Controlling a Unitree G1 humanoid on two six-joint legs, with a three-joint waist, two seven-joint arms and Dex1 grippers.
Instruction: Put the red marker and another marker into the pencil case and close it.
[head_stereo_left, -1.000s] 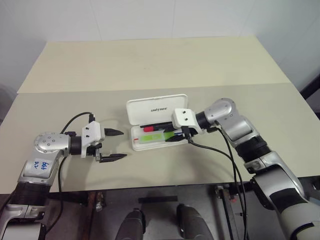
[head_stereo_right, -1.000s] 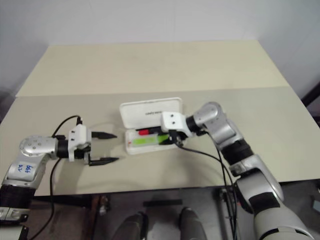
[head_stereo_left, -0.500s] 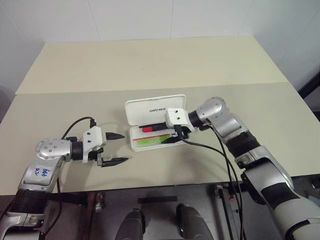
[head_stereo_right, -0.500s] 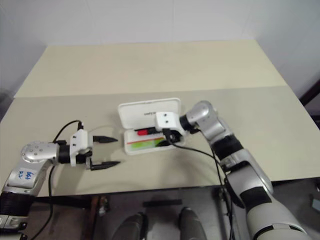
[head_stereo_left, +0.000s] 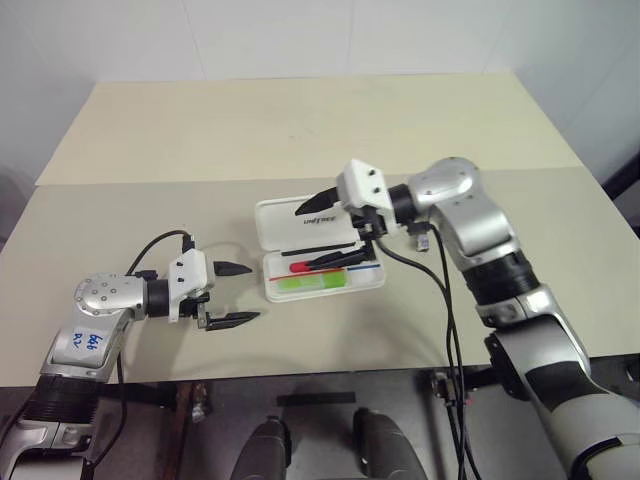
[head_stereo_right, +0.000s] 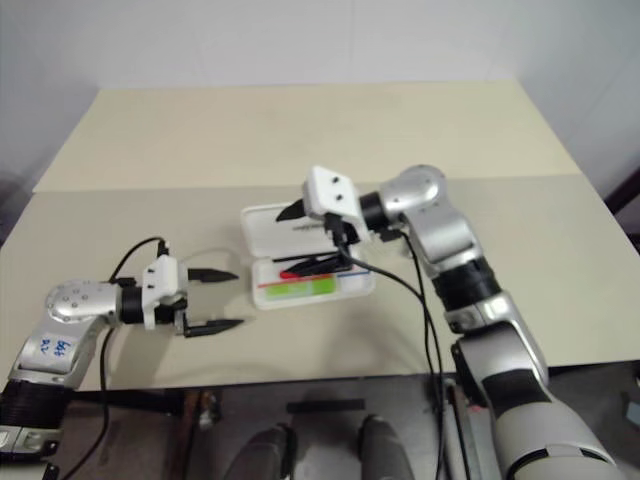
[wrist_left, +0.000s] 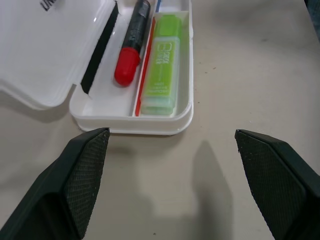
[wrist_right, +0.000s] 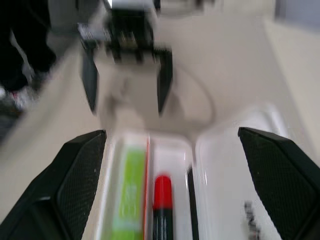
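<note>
**Pencil case open on the table, both markers sitting inside**

The pencil case (head_stereo_left: 322, 261) is lying open on the beige table (head_stereo_left: 300, 130), lid (head_stereo_left: 305, 222) flipped back flat on the far side with the dark lettering showing on it. In the tray part you've got the red marker (wrist_left: 131, 44), red at one end and black along the rest, lying along the hinge side. The lime-green marker (wrist_left: 162, 63) lies parallel to it on the side nearer the robot. Between them there's a thin red-and-blue stick (wrist_left: 145, 65) running the length of the tray. From the left wrist view all three look properly down inside the tray, nothing poking over the rim.

The right gripper (head_stereo_left: 327, 232) is up above the case, pointing toward the robot's left, its two black fingers spread wide with nothing between them. One fingertip hangs over the lid, the other over the tray.

The left gripper (head_stereo_left: 240, 293) is off to the left of the case, close to the tabletop, aimed at the case's short end. Its jaws are wide apart too, empty, not touching the case.
</note>
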